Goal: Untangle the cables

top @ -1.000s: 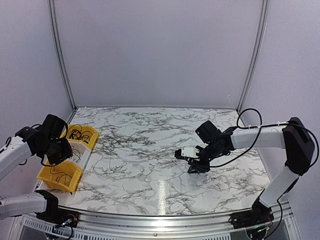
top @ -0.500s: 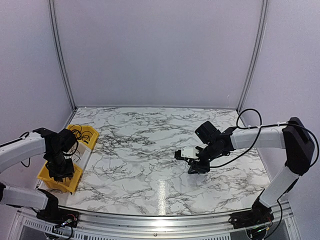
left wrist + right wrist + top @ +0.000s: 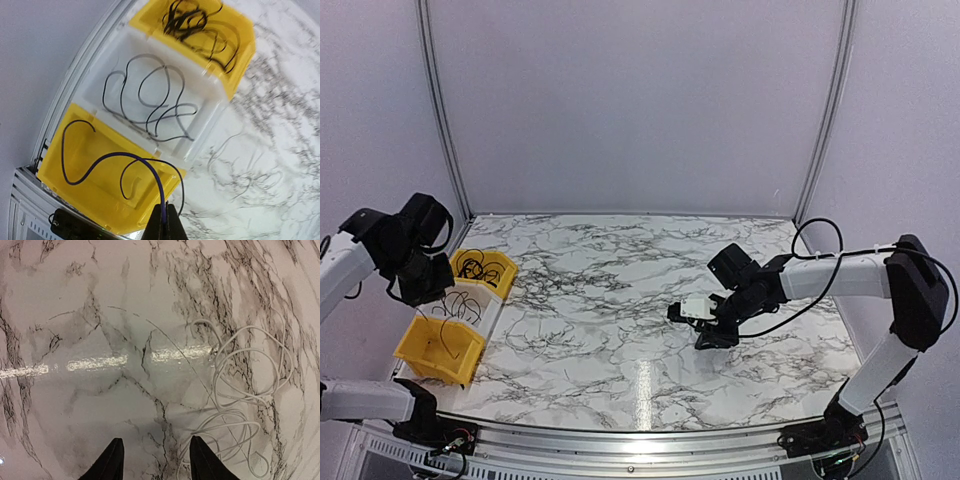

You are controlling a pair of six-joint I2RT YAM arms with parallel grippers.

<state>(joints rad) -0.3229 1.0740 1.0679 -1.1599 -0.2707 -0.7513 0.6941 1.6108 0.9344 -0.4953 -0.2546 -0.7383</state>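
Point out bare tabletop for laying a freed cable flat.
Free: the wide middle of the table, between the bins and the right end effector; also the far strip along the back wall. Crowded: the left edge, three bins all holding cables, and the patch by the right end effector, where a pale cable lies coiled.

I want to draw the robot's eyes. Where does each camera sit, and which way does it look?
Top external: high above and behind the arms, looking down on the marble table; both arms show, left gripper and right gripper.
Left wrist: on the left arm, looking down into the bins; its shut fingers pinch a dark cable.
Right wrist: on the right arm, looking down at a white cable on the marble; its open fingers show.
Shared: the top and left wrist views both show the bins.
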